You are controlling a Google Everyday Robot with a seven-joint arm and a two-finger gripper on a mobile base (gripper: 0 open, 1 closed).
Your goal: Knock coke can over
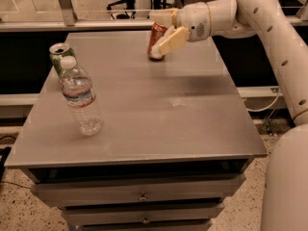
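Observation:
The coke can, red with a silver top, stands near the far edge of the grey table, leaning slightly. My gripper reaches in from the right at the can's height. It is open, with the can between its cream fingers. One finger lies over the can's top at the back. The other finger lies against the can's right side. The can's lower right part is hidden by that finger.
A clear plastic water bottle stands at the left of the table, with a green can just behind it. My white arm spans the right side. Drawers sit below the table's front edge.

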